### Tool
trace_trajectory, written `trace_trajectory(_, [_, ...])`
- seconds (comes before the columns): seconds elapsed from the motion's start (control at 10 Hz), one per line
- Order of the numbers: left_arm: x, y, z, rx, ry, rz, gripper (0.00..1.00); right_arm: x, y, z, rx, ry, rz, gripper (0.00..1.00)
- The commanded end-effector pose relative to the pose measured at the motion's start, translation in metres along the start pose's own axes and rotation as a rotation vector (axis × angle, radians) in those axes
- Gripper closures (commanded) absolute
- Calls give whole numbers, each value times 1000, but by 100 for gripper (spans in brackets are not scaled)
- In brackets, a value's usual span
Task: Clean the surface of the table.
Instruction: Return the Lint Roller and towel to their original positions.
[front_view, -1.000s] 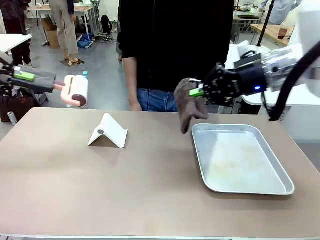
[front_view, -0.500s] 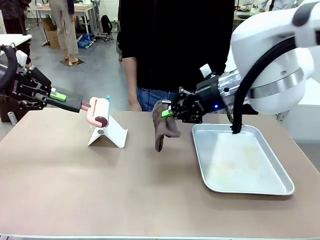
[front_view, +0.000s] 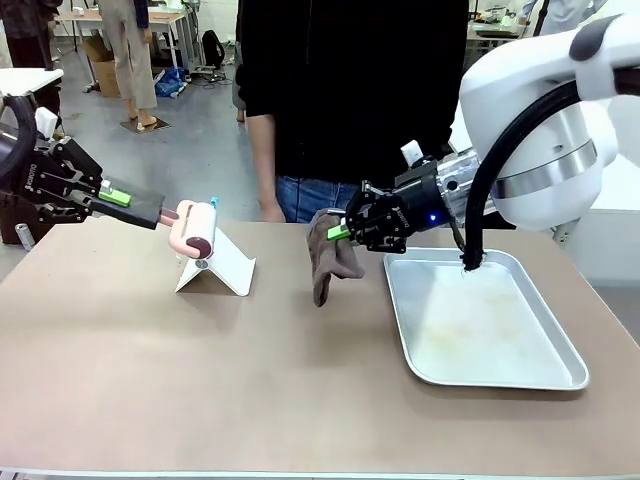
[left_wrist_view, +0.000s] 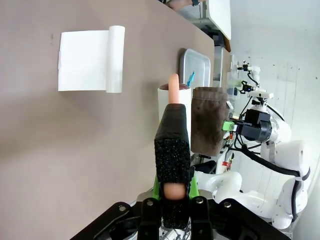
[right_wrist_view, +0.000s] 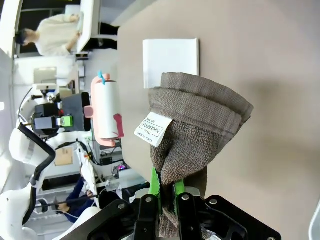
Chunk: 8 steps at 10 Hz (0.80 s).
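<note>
The tan-brown table (front_view: 200, 380) spreads across the front view. My left gripper (front_view: 117, 196) is shut on the pink handle of a white lint roller (front_view: 197, 228), which hovers just above a white folded stand (front_view: 216, 266). The left wrist view shows that gripper (left_wrist_view: 172, 192) clamped on the handle, with the roller (left_wrist_view: 172, 97) beyond it over the table (left_wrist_view: 75, 150). My right gripper (front_view: 340, 232) is shut on a brown cloth (front_view: 330, 262) that hangs a little above the table, left of the tray. In the right wrist view the gripper (right_wrist_view: 165, 192) pinches the cloth (right_wrist_view: 197, 130).
A shiny metal tray (front_view: 500, 372) lies on the table's right side, with nothing in it. A person in a black top (front_view: 350, 90) stands at the far edge, one hand (front_view: 268, 212) hanging behind the stand. The table's near half is bare but for the tray's near end.
Both arms have come in over the table. The lint roller moved right and down to the white stand. The cloth moved left and lower, off the tray's corner.
</note>
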<state>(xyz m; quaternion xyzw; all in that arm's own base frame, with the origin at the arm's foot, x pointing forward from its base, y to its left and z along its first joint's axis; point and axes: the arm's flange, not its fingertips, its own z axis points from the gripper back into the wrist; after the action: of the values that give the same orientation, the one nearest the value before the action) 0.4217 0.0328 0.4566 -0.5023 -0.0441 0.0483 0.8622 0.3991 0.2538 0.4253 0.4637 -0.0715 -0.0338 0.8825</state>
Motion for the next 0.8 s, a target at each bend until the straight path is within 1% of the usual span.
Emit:
trace_trajectory(0.0, [-3, -2, -2, 0, -8, -3, 79, -3, 4, -2, -8, -9, 12, 88])
trace_trajectory(0.1, [0, 0, 0, 0, 0, 0, 79, 0, 0, 0, 0, 0, 0, 88])
trace_trajectory(0.2, [-1, -6, -11, 37, 8, -81, 79, 10, 2, -14, -37, -7, -10, 88])
trace_trajectory(0.3, [8, -13, -28, 76, 6, -99, 79, 19, 1, -32, -60, -25, -8, 88])
trace_trajectory(0.4, [20, -17, -47, 82, 61, -111, 79, 25, -5, -53, -57, -6, -18, 88])
trace_trajectory(0.5, [31, -20, -66, 96, 84, -110, 79, 28, -13, -66, -69, -22, -36, 88])
trace_trajectory(0.6, [40, -24, -80, 122, 92, -105, 79, 28, -19, -70, -64, 1, -41, 88])
trace_trajectory(0.7, [46, -27, -88, 132, 89, -91, 79, 28, -25, -72, -86, 2, -41, 88])
